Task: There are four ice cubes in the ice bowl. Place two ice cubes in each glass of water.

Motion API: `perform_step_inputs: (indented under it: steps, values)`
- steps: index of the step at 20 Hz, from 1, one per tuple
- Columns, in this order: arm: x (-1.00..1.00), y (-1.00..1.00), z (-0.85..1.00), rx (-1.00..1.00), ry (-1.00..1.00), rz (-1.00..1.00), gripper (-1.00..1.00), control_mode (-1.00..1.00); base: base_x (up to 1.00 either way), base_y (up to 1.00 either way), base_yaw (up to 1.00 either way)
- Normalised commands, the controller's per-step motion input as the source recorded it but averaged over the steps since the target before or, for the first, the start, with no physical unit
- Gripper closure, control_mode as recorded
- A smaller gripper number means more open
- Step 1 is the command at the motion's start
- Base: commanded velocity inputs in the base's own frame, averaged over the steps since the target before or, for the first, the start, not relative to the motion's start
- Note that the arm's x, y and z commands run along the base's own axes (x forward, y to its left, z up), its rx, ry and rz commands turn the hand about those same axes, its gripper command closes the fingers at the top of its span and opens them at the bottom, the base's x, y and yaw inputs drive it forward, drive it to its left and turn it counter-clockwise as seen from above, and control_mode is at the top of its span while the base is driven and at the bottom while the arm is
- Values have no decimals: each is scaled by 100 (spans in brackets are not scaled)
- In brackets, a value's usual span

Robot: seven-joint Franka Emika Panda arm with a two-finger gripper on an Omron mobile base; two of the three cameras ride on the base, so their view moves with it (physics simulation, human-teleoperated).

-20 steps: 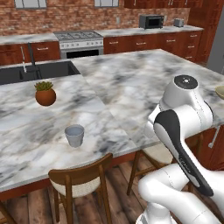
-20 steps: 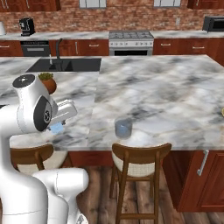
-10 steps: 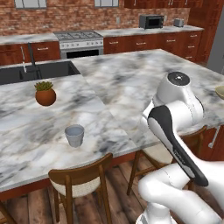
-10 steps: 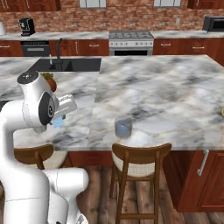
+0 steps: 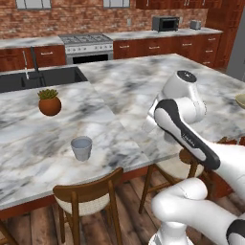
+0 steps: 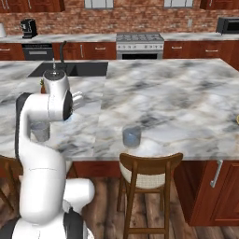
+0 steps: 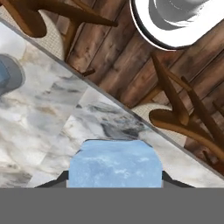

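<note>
So the two-finger gripper (image 7: 114,183) is pinching a pale light-blue translucent ice cube (image 7: 114,164) between its dark tips. It's a cube, so no real long axis; in the hand view one flat face looks at the camera with its top edge level. It hangs over the grey-white marble counter (image 7: 52,118), close to the edge, with wooden chairs (image 7: 175,118) and plank floor beyond. One short grey-blue translucent tumbler (image 5: 82,148) stands upright near the counter's front edge, and there's another tumbler (image 6: 40,131) right behind the white arm (image 6: 49,105). A round orange-brown pot with a green plant (image 5: 50,103) sits farther back by the dark sink (image 5: 40,78).
</note>
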Motion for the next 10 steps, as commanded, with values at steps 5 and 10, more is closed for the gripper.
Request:
perform_step_inputs:
  steps: [5,10]
  values:
    - [54,56,0,0,7,18,100,-100,0,0,0]
    - [46,74,0,0,16,9,100,-100,0,0,0]
